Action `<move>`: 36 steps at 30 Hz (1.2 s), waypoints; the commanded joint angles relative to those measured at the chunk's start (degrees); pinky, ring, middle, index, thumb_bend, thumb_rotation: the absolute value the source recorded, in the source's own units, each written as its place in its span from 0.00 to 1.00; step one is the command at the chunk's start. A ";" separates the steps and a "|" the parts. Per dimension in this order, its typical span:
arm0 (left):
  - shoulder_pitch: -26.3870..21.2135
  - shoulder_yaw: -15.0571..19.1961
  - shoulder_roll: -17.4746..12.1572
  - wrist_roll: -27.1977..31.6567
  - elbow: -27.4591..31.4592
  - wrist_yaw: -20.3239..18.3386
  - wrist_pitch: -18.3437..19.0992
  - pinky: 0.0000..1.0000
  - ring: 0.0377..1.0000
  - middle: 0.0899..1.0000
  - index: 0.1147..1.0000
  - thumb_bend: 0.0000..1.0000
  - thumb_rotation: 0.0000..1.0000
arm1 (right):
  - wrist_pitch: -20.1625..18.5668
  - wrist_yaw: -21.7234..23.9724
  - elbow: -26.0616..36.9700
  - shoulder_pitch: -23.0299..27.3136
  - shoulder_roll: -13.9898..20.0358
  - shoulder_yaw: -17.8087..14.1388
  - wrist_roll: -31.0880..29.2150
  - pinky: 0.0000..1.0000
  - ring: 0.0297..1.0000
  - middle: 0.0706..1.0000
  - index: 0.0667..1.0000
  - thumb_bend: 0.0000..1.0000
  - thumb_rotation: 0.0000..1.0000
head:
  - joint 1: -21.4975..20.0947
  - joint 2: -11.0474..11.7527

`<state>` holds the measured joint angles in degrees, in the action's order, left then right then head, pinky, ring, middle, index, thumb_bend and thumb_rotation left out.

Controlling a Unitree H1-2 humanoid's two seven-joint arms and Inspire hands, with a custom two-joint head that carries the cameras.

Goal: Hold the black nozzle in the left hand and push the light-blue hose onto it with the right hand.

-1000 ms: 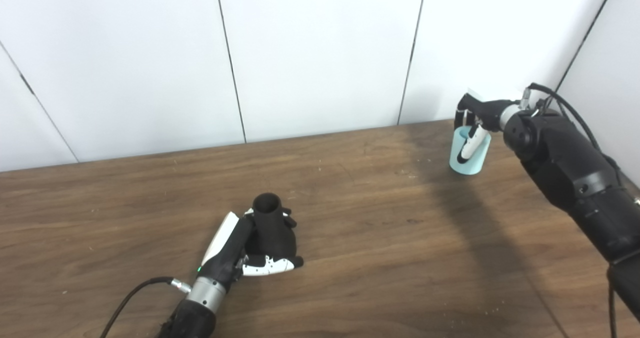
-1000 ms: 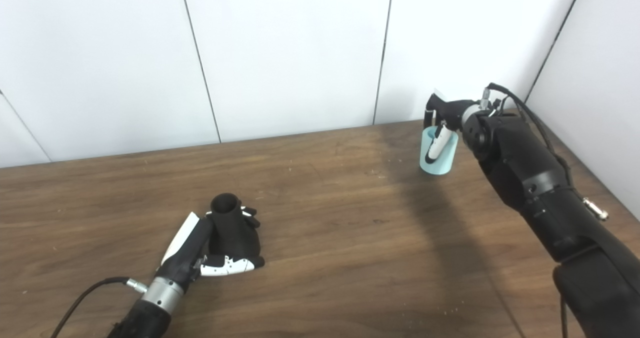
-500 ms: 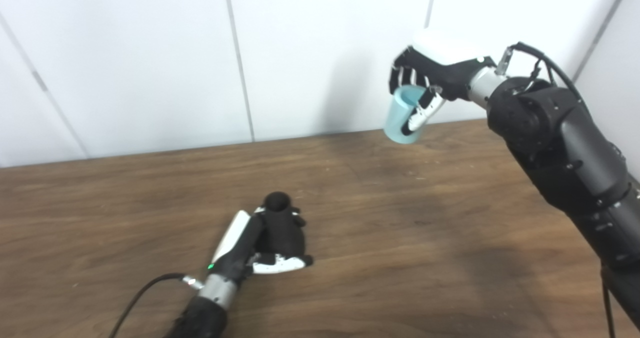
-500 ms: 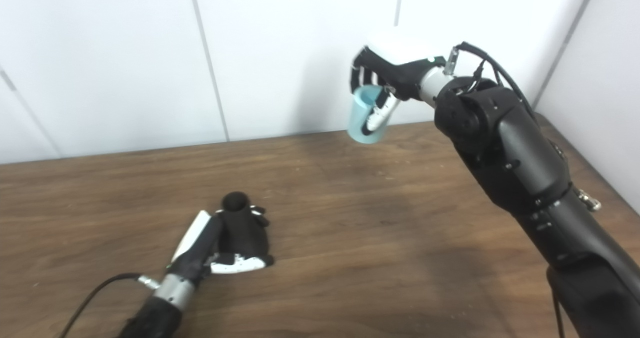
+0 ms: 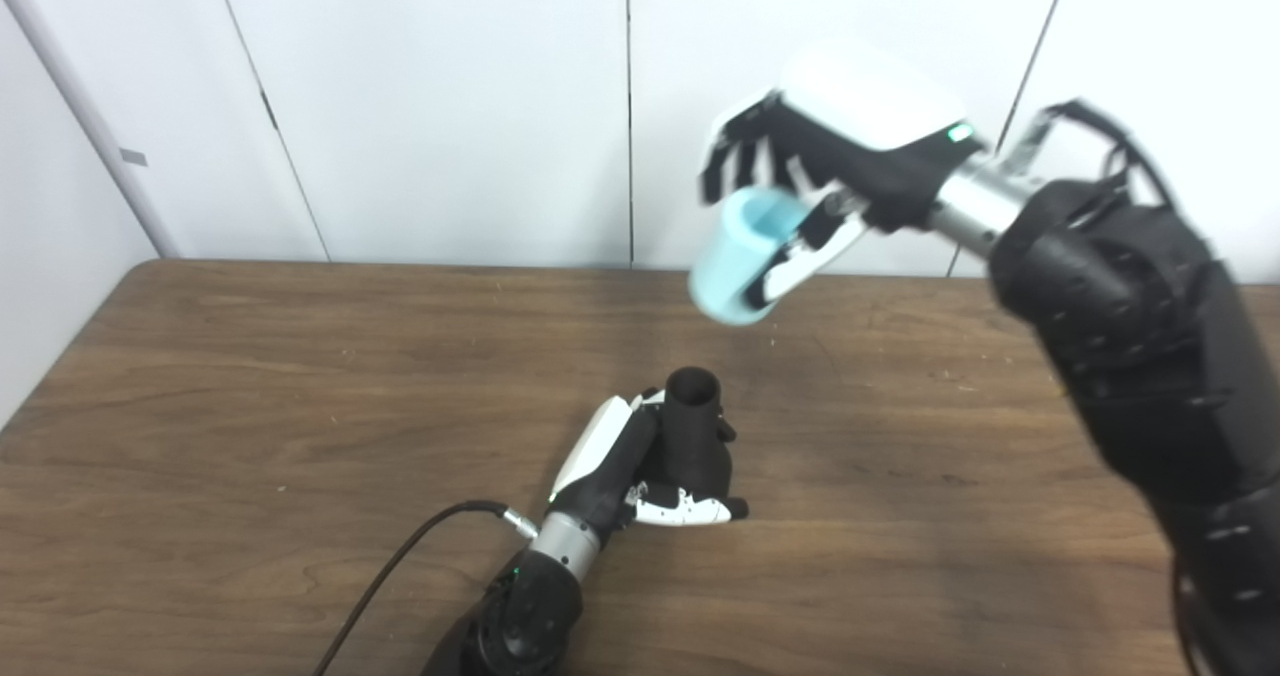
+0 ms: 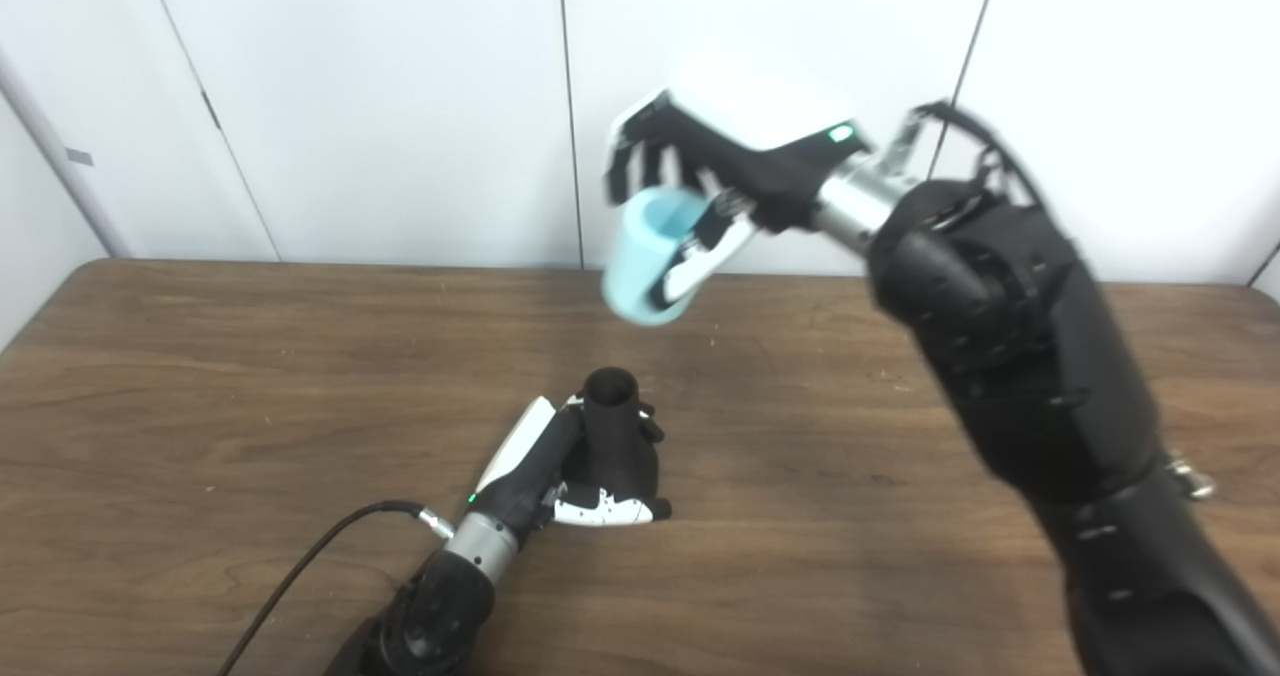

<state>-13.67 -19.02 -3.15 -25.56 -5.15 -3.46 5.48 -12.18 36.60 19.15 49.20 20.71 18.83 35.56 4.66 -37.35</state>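
In the left eye view, the left hand (image 5: 640,461) sits low on the brown bench (image 5: 250,406). Its fingers are wrapped tight around the black nozzle (image 5: 692,436). The nozzle stands up with its round open end pointing at the ceiling. I think it is held this way so it cannot tip or slide when something is pushed down on it. The right hand (image 5: 830,171) is up in the air, above the nozzle and a little behind it. Its fingers are closed around the light-blue hose (image 5: 738,268), which is a short, fat tube. The hose is tilted, with its lower end aimed down toward the nozzle. The two are well apart and do not touch. The picture is a bit blurry around this hand.

In the right eye view, the same things show from a spot a little to the side. The left hand (image 6: 560,471) grips the wide bottom part of the nozzle (image 6: 612,436), so the thin top part stays bare. That leaves room for the hose to slip over it. The right hand (image 6: 745,166) holds the hose (image 6: 648,271) by its side wall, so the lower end looks free of fingers. I think the hose needs to come down and line up straight over the nozzle next.
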 commanded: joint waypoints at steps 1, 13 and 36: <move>1.94 -1.87 0.52 -0.12 -2.75 -3.39 4.56 1.00 0.93 0.75 0.42 0.52 0.08 | -0.70 0.21 1.80 2.18 -0.78 -0.14 -0.23 0.22 0.26 0.37 0.48 0.52 0.00 | 0.08 -0.02; 2.34 -2.08 -0.25 0.65 -1.80 -4.39 4.66 1.00 0.93 0.75 0.42 0.52 0.08 | -3.55 5.81 3.35 1.98 -2.95 2.64 -0.10 0.23 0.28 0.39 0.49 0.52 0.00 | -0.83 -0.52; 2.45 -2.32 -0.50 0.88 -1.18 -4.93 5.51 1.00 0.93 0.75 0.42 0.52 0.08 | 0.77 6.54 0.66 2.63 -2.18 7.57 13.21 0.21 0.26 0.37 0.47 0.53 0.00 | -1.26 -0.68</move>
<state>-13.54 -19.49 -3.77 -25.07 -4.20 -4.22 6.27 -12.60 44.37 19.57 48.87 18.62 26.86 47.04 3.34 -37.97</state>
